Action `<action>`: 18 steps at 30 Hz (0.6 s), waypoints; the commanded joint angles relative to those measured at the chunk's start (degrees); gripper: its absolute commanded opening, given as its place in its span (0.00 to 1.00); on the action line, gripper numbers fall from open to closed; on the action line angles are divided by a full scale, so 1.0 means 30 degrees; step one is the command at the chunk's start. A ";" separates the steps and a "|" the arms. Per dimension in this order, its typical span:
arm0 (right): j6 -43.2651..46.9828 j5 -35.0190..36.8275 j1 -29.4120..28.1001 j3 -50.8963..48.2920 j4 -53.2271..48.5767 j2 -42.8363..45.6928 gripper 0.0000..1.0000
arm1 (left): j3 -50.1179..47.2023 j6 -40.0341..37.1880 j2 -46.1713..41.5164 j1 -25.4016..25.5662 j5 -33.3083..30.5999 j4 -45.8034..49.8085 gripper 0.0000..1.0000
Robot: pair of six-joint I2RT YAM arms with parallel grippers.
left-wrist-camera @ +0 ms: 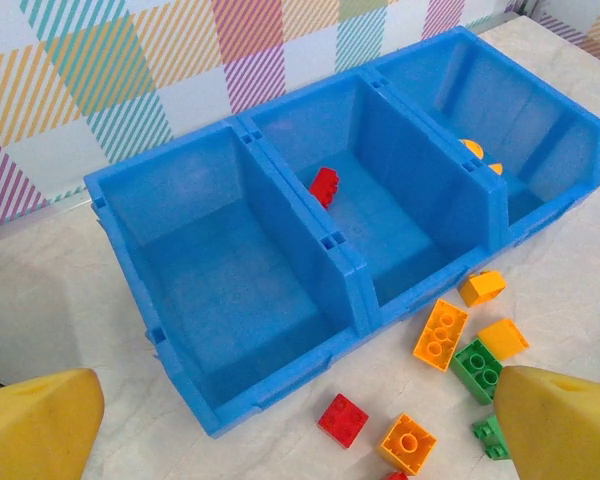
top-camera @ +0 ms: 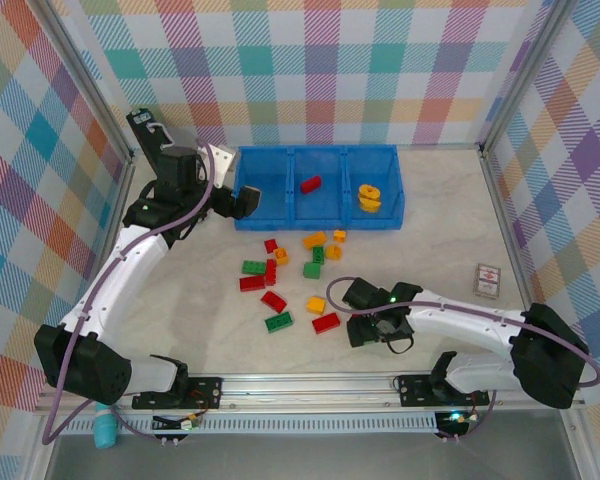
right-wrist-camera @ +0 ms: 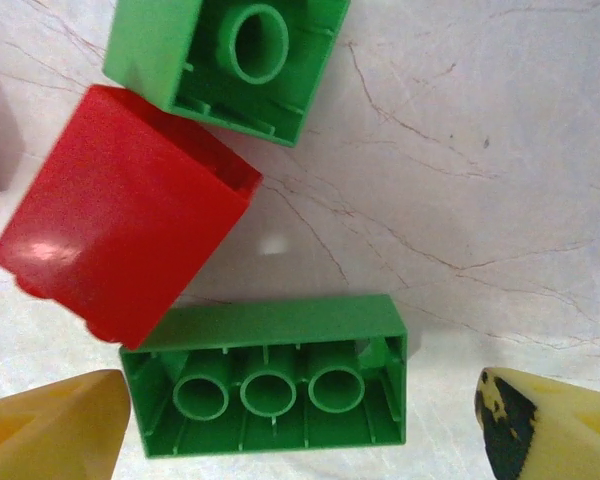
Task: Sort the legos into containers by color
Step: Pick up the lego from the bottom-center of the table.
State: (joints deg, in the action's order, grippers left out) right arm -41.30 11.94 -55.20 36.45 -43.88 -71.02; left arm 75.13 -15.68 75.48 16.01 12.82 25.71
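The blue tray point(top-camera: 315, 150) sits at the far side of the table point(top-camera: 450, 230), its three compartments in a row from left to right. The left one shows a bare blue floor. The middle one has a single red brick point(top-camera: 310, 184) lying in it, and the right one has a few orange bricks point(top-camera: 369, 197) heaped together. The loose bricks point(top-camera: 271, 272), red, green and orange, lie scattered on the table just near of the tray, between the two arms.

The left claw point(top-camera: 242, 203) hangs by the tray's near left corner. In its wrist view the yellow fingers point(left-wrist-camera: 35, 425) stand wide apart with nothing between them.

The right claw point(top-camera: 355, 315) is low over the table at the near right edge of the scatter, well apart from the tray. In its wrist view the fingers are apart on either side of a long green brick point(right-wrist-camera: 270, 375), which lies with its hollow underside up. One finger is just beside the brick's end. The other stands off, with bare table between, so nothing is gripped. A red block point(right-wrist-camera: 125, 210) meets that brick's corner, and a second green piece point(right-wrist-camera: 230, 55), also underside up, lies just beyond it.

A small red-and-white card point(top-camera: 488, 280) lies on the right of the table, well apart from everything.
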 commanded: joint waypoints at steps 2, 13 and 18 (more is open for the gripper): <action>-0.0582 -0.0016 -0.0161 -0.0316 0.0552 -0.0614 0.86 | -0.0293 0.0068 -0.0361 0.0142 0.0002 -0.0193 1.00; 0.0563 0.1223 0.0135 0.2744 -0.2218 -0.1921 0.52 | -0.0221 -0.0126 -0.0251 0.0142 -0.0274 -0.0007 1.00; 0.6175 0.2560 0.2920 0.9591 -0.4392 -0.2480 0.51 | 0.0326 -0.0667 -0.0669 0.0142 -0.0919 0.0508 1.00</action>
State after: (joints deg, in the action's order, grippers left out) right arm -33.21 15.33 -49.58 56.25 -53.10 -78.61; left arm 75.13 -16.21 75.46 16.01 11.57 25.80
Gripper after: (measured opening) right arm 0.618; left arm 0.998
